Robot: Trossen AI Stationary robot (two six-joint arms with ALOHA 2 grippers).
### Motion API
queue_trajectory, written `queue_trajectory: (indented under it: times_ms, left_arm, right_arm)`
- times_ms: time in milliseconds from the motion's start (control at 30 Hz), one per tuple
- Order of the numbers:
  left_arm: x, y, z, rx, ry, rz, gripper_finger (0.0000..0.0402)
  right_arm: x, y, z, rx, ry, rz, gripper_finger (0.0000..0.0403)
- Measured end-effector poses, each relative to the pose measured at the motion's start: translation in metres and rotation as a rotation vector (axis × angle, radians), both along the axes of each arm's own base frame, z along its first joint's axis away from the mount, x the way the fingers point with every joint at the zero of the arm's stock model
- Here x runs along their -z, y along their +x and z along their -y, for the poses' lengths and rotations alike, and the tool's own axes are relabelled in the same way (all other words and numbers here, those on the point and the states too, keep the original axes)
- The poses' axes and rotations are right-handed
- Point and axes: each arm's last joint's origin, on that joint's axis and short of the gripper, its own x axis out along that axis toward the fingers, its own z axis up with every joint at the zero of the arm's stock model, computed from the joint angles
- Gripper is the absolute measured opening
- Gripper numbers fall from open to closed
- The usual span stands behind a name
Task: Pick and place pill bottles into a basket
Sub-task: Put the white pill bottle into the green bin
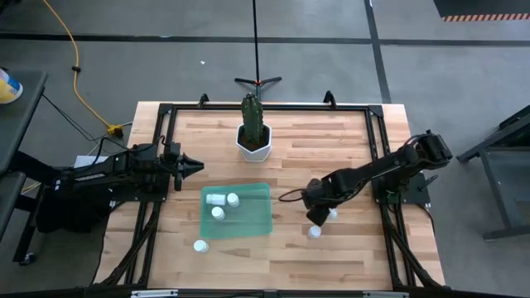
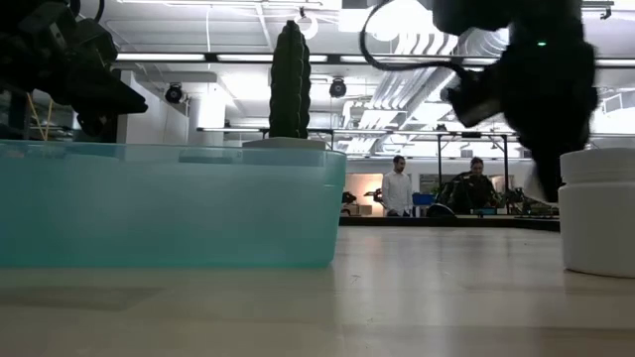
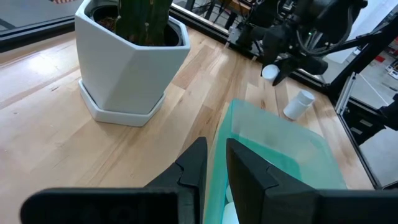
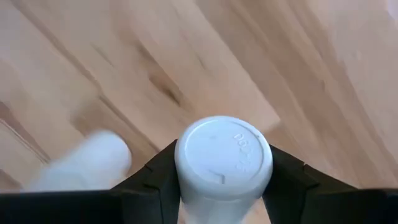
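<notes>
Right tool pinching a pill bottle beside the basket; left tool idle.

Right tool grips one white pill bottle by its sides, cap facing the wrist camera, over the bench just right of the teal basket. Another bottle stands on the bench near it. Three bottles lie in the basket; one more stands outside its front-left corner. Left tool hovers at the basket's far-left side, fingers nearly pressed together. Potted cactus stands behind the basket.

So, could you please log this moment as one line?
right gripper: shut on pill bottle | left gripper: waiting beside basket
</notes>
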Motion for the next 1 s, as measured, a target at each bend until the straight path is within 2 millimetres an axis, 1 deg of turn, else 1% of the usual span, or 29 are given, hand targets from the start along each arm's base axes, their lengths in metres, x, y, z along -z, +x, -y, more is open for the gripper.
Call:
queue_trajectory:
  times_ms: [200, 300, 433, 600, 800, 1000]
  left_arm:
    - [0.000, 0.000, 0.000, 0.000, 0.000, 0.001, 0.0097]
    - [0.000, 0.000, 0.000, 0.001, -0.001, 0.000, 0.0097]
    - [0.000, 0.000, 0.000, 0.004, -0.002, 0.000, 0.0097]
    - [0.000, 0.000, 0.000, 0.004, -0.002, 0.001, 0.0097]
    - [0.000, 0.000, 0.000, 0.005, -0.002, 0.000, 0.0097]
    - [0.000, 0.000, 0.000, 0.005, -0.002, 0.000, 0.0097]
  right_arm:
    - [-0.006, 0.013, 0.010, 0.071, -0.019, 0.094, 0.0161]
    - [-0.010, 0.020, 0.017, 0.106, 0.001, 0.145, 0.0161]
    - [-0.014, 0.034, 0.026, 0.137, 0.092, 0.261, 0.0161]
    - [-0.024, 0.054, 0.038, 0.148, 0.225, 0.451, 0.0161]
    - [-0.042, 0.074, 0.049, 0.202, 0.367, 0.696, 0.0161]
    - [-0.059, 0.087, 0.060, 0.278, 0.440, 0.892, 0.0161]
